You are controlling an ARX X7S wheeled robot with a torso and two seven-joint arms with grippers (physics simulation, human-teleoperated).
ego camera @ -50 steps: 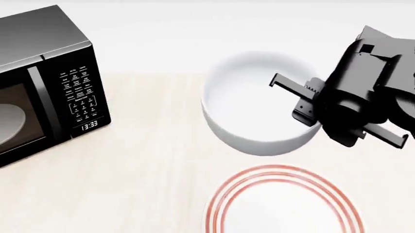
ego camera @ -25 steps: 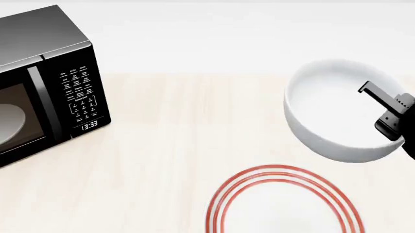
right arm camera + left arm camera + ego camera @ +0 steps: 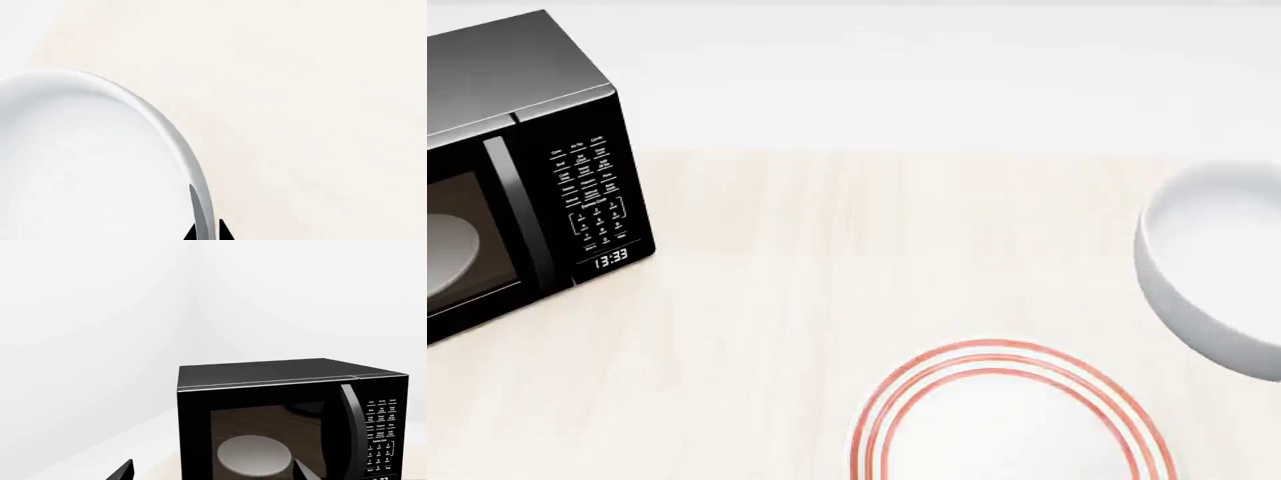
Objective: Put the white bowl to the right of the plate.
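The white bowl (image 3: 1214, 270) is held in the air at the right edge of the head view, tilted, partly cut off by the frame. The plate (image 3: 1004, 420) with red-orange rings lies on the table at the lower middle, left of and nearer than the bowl. My right gripper (image 3: 206, 234) is shut on the bowl's rim (image 3: 167, 130), one fingertip on each side of the wall; it is out of the head view. My left gripper (image 3: 213, 472) is open and empty, facing the microwave; only its fingertips (image 3: 123, 472) show.
A black microwave (image 3: 521, 170) stands at the left of the light wooden table (image 3: 787, 280), with a pale disc (image 3: 255, 456) behind its glass door. A white wall runs behind the table.
My right gripper has carried the bowl rightward, from behind the plate to the frame's right edge. The gripper itself has left the head view.
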